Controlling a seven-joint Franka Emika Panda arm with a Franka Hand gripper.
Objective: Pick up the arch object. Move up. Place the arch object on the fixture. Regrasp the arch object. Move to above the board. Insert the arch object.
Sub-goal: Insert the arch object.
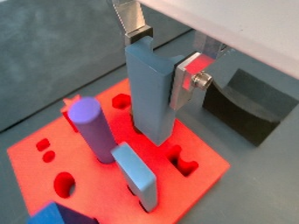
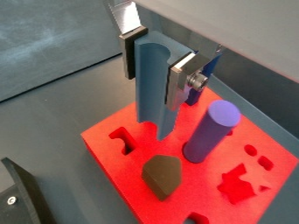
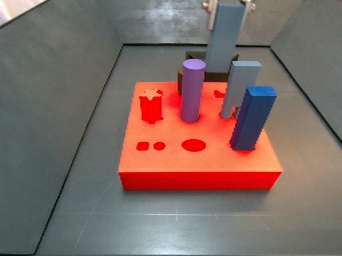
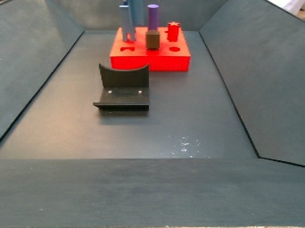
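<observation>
Closed on the arch object (image 1: 149,92), the tool (image 1: 163,54) is seen over the board (image 3: 201,168), toward its 12 o'clock edge in a side view. The piece is held upright between the two silver fingers (image 2: 184,74), which are pressed against opposite faces of its upper part. Its lower end is in the air above the red top surface in both wrist views; it is not seated in a hole. A purple cylinder (image 3: 193,88), a grey-blue upright block (image 3: 242,85) and a dark-blue block (image 3: 254,118) are stood on the board nearby. The fixture (image 4: 123,85) is left bare on the floor, apart from the board, which lies at its 12 o'clock in a side view.
</observation>
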